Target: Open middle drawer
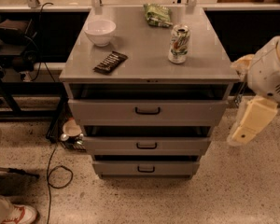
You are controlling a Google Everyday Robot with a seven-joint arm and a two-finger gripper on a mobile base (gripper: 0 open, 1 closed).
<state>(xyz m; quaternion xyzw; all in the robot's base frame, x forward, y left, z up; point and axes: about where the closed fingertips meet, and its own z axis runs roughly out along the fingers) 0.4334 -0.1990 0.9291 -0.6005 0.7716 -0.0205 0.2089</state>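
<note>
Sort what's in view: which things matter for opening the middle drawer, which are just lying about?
Job: middle drawer, its black handle, tool right of the cabinet.
Lying about: white bowl, dark snack bar, soda can, green bag, on its top.
</note>
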